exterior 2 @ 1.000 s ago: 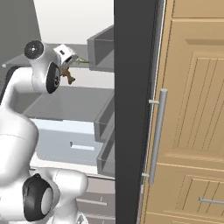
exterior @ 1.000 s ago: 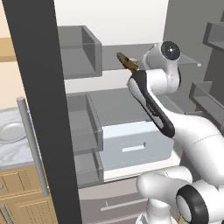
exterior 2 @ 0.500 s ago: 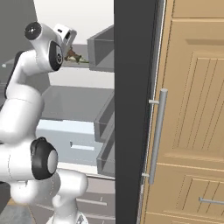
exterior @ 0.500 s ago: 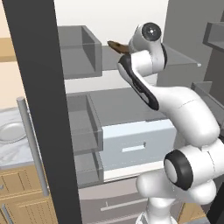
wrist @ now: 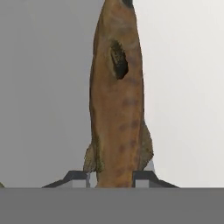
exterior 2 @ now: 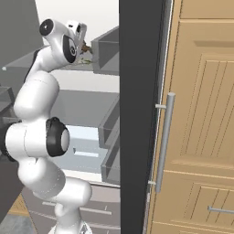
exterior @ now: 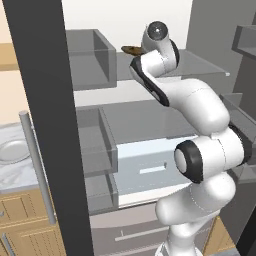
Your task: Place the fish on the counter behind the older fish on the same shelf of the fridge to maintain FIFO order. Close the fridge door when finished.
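Fish carried deeper into the fridge!
Gripper (wrist: 112,177) jaws clamped on the brown fish (wrist: 117,96), arm has swung toward the shelf (exterior: 200,65), upper centre; carrying it higher over the shelf comes next.

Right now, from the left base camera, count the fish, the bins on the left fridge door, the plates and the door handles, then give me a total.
dark brown fish: 1
left-door bins: 3
plate: 1
bar handle: 1
Total: 6
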Motion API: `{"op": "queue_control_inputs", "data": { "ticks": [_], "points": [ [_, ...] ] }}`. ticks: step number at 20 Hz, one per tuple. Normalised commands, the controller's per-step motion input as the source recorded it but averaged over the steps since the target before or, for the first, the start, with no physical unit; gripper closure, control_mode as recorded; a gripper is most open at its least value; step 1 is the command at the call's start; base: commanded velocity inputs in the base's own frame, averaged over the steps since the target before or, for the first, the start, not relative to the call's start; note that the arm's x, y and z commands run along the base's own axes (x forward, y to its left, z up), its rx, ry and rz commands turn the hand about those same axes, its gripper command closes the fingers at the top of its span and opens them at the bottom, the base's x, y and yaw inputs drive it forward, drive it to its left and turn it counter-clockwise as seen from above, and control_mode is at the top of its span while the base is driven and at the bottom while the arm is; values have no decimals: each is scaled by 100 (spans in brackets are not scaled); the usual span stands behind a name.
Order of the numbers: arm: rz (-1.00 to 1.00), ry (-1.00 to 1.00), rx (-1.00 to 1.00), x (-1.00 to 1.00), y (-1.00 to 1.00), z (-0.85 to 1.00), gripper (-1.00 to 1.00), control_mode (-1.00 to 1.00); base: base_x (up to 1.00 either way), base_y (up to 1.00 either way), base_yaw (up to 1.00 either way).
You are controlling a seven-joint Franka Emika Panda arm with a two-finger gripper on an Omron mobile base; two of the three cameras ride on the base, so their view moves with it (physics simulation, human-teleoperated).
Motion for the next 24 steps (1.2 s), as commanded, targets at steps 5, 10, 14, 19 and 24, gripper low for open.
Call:
{"op": "queue_control_inputs", "data": {
  "ticks": [5,10,14,19,24],
  "points": [
    [2,6,0,80,-15,0,100,-100,0,0,0],
    [0,-1,0,-2,-21,20,100,-100,0,0,0],
    [0,-1,0,4,-17,21,100,-100,0,0,0],
    [3,5,-3,67,-6,-20,100,-100,0,0,0],
    [5,6,-1,58,-3,-21,100,-100,0,0,0]
  ]
}}
